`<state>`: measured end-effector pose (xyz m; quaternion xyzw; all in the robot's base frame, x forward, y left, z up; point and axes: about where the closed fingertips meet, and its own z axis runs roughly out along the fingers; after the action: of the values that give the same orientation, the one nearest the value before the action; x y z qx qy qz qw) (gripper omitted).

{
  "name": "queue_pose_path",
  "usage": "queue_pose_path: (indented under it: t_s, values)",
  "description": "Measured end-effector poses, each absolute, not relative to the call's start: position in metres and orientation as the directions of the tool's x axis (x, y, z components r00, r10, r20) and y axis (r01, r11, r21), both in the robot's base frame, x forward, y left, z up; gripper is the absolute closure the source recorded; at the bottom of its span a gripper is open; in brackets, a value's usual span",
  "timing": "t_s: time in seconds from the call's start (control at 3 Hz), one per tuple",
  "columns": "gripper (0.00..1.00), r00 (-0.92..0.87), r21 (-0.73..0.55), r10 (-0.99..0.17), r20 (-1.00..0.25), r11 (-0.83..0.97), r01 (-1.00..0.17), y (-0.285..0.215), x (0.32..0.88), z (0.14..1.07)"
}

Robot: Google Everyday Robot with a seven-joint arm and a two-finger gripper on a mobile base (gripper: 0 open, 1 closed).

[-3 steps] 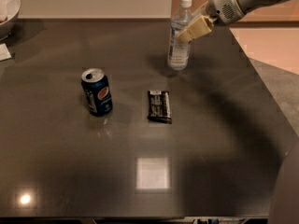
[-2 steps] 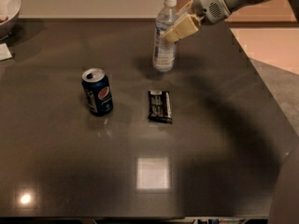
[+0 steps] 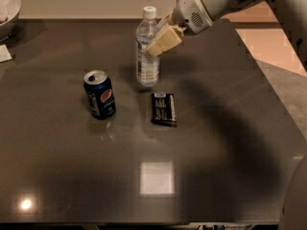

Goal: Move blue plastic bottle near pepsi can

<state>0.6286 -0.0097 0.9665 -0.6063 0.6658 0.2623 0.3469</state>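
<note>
The blue plastic bottle (image 3: 147, 51) is a clear bluish water bottle with a white cap and a white label. It is upright near the back middle of the dark table (image 3: 220, 128). My gripper (image 3: 156, 44) reaches in from the upper right and is shut on the bottle's upper body, with a tan finger (image 3: 164, 40) across its right side. The pepsi can (image 3: 100, 94) stands upright to the bottle's lower left, about a can's width away.
A flat black snack bar wrapper (image 3: 163, 109) lies just in front of the bottle, right of the can. A white bowl (image 3: 9, 8) sits at the back left corner, with a white paper (image 3: 4, 54) in front of it. The table's right edge runs along the floor.
My gripper has carried the bottle leftward and nearer the camera, from the back right of the table toward the can.
</note>
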Motion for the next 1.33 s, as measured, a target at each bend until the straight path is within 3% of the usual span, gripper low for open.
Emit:
queue_pose_path:
  t_s: [0.67,1.33]
  values:
    - [1.0,0.019,-0.051,-0.65,-0.76,0.031,-0.998,0.028,0.606,0.943]
    - [0.59,0.067,-0.081,-0.666,-0.743,-0.009,-0.997,0.044,0.603,0.929]
